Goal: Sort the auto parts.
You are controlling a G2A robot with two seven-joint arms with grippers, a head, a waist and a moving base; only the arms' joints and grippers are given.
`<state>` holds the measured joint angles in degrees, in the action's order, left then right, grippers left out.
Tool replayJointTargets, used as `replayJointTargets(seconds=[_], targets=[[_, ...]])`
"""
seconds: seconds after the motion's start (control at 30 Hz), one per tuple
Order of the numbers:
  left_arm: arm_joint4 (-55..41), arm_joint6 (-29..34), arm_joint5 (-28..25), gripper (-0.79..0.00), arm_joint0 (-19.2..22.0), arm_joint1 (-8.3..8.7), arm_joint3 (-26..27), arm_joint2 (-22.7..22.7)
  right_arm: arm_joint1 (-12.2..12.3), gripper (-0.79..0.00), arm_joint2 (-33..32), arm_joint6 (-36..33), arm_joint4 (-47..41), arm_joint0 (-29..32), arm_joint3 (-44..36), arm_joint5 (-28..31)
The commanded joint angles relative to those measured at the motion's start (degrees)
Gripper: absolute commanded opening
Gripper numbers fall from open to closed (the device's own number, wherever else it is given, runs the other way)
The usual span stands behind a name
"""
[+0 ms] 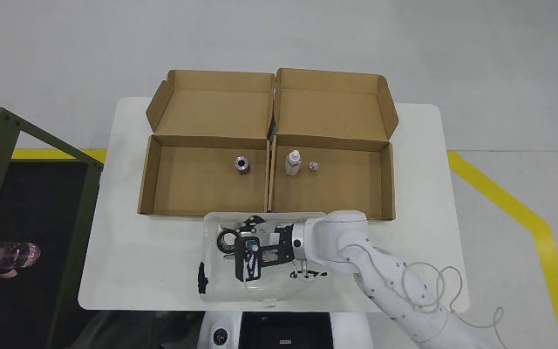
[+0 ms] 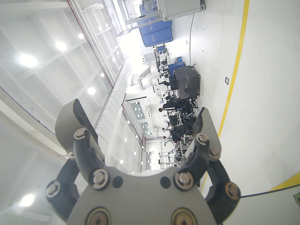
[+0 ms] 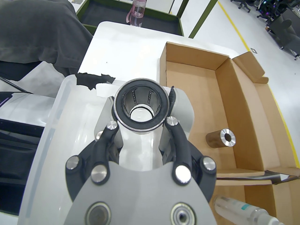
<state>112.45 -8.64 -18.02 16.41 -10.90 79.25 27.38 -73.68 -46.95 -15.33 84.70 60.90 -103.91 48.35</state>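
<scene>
My right gripper (image 3: 142, 105) is shut on a steel linear bearing (image 3: 140, 126) with black end rings, held just above the clear plastic bin (image 3: 46, 127). From above, that gripper (image 1: 237, 251) hangs over the left half of the bin (image 1: 209, 283). The left cardboard box (image 1: 187, 183) holds a metal cylinder (image 1: 239, 163), which stands on its end (image 3: 221, 138). In the right box (image 1: 353, 183) are a white bottle (image 1: 294, 162) and a small round part (image 1: 315, 166). My left gripper (image 2: 140, 115) is open and holds nothing, pointing up into the room.
Both boxes have their lids folded back toward the far table edge. Black tape (image 3: 93, 79) sticks to the bin's rim. A green cart (image 3: 131, 22) with a pink water bottle (image 3: 138, 3) stands past the table's left side.
</scene>
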Motion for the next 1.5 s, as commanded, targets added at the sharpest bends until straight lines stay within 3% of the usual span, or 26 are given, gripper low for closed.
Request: replayJointTargets(seconds=[0.0, 0.53, 1.47], targets=[[0.0, 0.0, 0.0, 0.0, 0.0, 0.0, 0.0, 0.0, 0.1, -0.785, -0.5, 0.3, 0.0, -0.2, -0.3, -0.4], [0.0, 0.0, 0.0, 0.0, 0.0, 0.0, 0.0, 0.0, 0.0, -0.785, -3.0, 2.9, -1.7, -3.5, 1.8, -3.7], [0.0, 0.0, 0.0, 0.0, 0.0, 0.0, 0.0, 0.0, -3.9, -0.785, 2.9, 4.8, -7.9, -17.4, 22.9, -5.5]])
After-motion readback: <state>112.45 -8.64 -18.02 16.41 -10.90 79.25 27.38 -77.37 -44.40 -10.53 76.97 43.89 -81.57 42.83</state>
